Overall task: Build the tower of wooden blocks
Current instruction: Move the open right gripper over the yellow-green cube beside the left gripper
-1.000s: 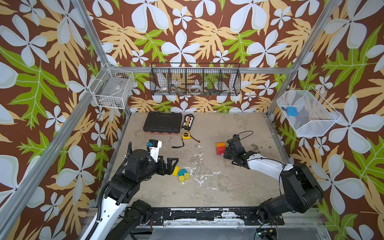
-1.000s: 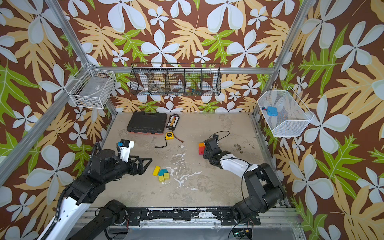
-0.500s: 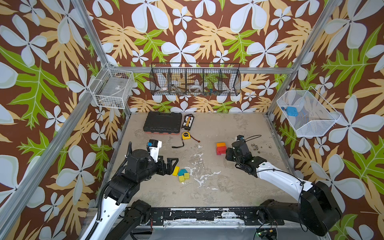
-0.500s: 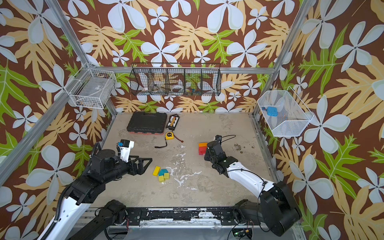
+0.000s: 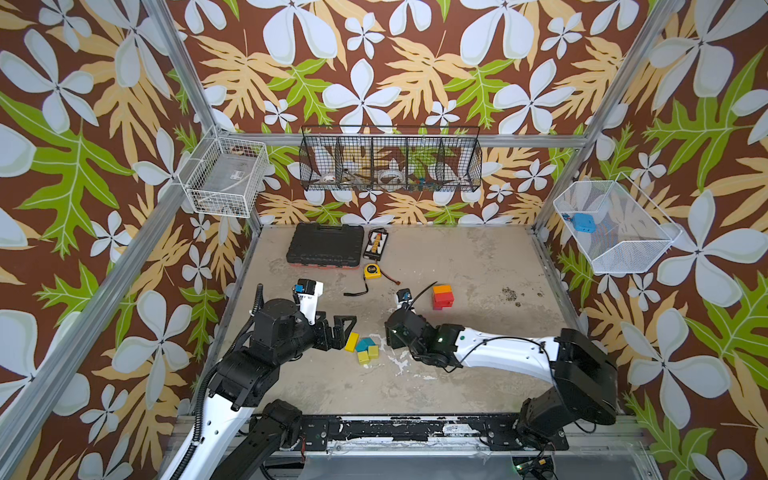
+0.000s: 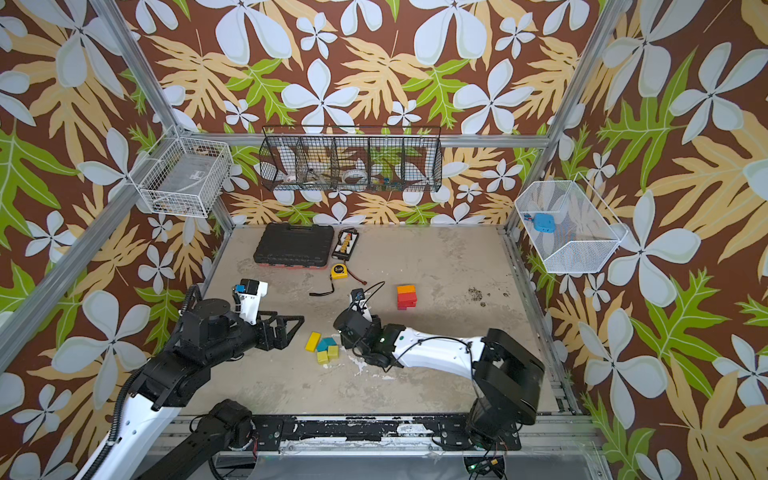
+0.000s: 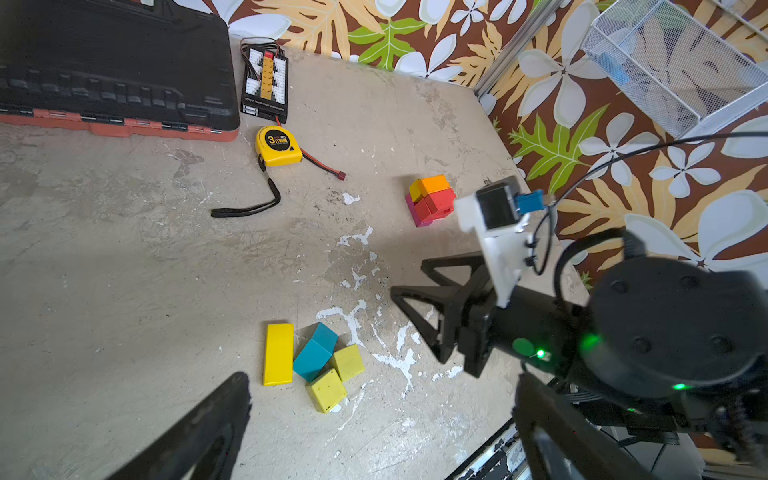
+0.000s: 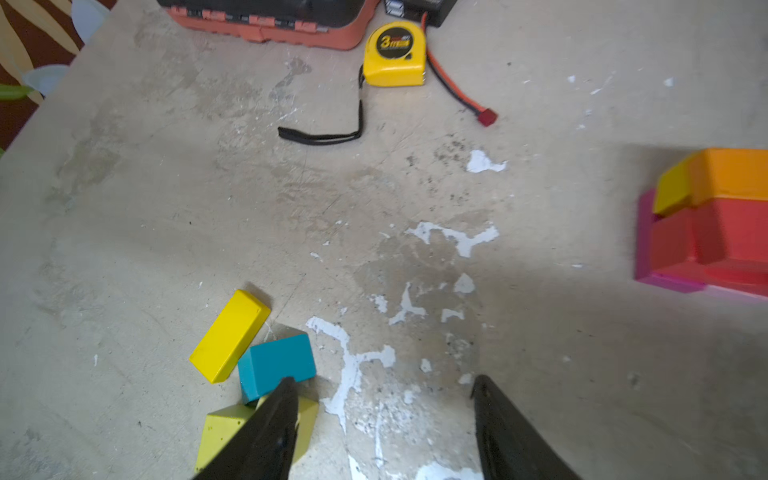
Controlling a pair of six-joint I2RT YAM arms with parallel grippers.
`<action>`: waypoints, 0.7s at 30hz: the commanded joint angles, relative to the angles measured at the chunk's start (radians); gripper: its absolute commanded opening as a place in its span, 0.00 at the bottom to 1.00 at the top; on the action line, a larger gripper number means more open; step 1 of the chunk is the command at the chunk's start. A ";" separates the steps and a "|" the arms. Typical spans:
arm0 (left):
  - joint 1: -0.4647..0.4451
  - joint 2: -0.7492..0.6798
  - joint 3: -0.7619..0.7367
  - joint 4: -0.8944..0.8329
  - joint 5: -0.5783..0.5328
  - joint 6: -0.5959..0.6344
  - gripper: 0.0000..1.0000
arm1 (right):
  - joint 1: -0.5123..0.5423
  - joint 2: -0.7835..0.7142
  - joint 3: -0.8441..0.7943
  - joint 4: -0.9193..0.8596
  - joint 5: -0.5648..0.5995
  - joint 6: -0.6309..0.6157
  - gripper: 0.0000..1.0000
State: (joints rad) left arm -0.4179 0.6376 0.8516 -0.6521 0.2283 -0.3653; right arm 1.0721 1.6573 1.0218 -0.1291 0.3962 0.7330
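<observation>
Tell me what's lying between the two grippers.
Four loose blocks: a yellow brick, a teal block and two lime blocks, seen in both top views.

Well ahead of the right gripper [image 8: 381, 379], a yellow tape measure [image 8: 395, 54] lies flat, its black wrist strap [image 8: 328, 135] trailing back toward the gripper. A red-plugged cable [image 8: 486, 117] ends near the tape measure. Farther on: the black tool case [image 5: 324, 248], a connector board [image 5: 375, 244] just beside it. High beyond, a black wire basket [image 5: 390, 160].

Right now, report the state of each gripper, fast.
Left gripper: open, holding nothing.
Right gripper: open, nothing between its fingers.
</observation>
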 commanded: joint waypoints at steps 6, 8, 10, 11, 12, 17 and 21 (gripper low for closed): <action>0.001 -0.004 0.001 0.008 -0.016 -0.004 1.00 | 0.050 0.196 0.132 -0.030 -0.027 0.017 0.66; 0.001 -0.004 0.001 0.008 -0.017 -0.004 1.00 | 0.064 0.222 0.157 -0.038 -0.031 0.015 0.67; 0.000 -0.004 0.001 0.009 -0.016 -0.005 1.00 | 0.079 0.235 0.169 -0.041 -0.030 0.015 0.67; 0.001 -0.004 0.001 0.008 -0.017 -0.005 1.00 | 0.084 0.242 0.174 -0.042 -0.030 0.016 0.67; 0.001 -0.004 0.001 0.009 -0.017 -0.004 1.00 | 0.088 0.247 0.176 -0.043 -0.029 0.017 0.67; 0.000 -0.006 0.002 0.008 -0.016 -0.005 1.00 | 0.095 0.268 0.171 -0.061 -0.018 0.035 0.60; 0.001 -0.009 0.003 0.008 -0.016 -0.004 1.00 | 0.095 0.272 0.152 -0.065 -0.009 0.046 0.57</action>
State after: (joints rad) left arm -0.4179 0.6312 0.8516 -0.6529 0.2173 -0.3656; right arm 1.1656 1.9263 1.1801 -0.1715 0.3676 0.7589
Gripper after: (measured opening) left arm 0.996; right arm 0.575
